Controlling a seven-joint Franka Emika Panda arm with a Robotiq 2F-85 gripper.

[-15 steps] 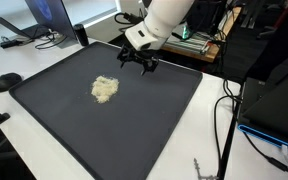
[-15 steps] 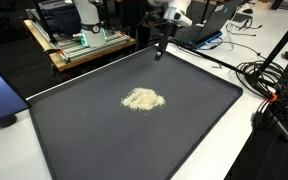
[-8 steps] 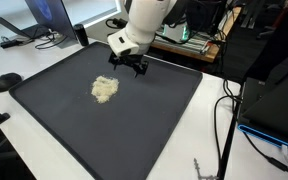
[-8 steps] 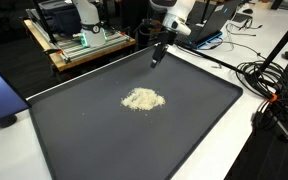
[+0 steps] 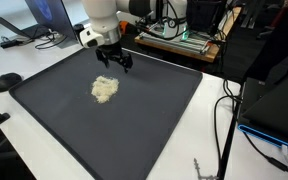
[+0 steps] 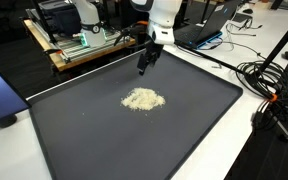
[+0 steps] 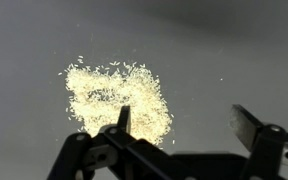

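Dark rimmed mat on a white counter, gripper poised over it.
A pile of pale grains lies mid-mat, where the rim likely contains strays. The gripper hangs just above its edge, jaws wide apart and empty.

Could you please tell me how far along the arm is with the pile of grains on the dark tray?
Done: the gripper is over the tray, jaws open. In hand: it hovers close to the grain pile, not touching it. Left: any contact; the grains lie in one heap.
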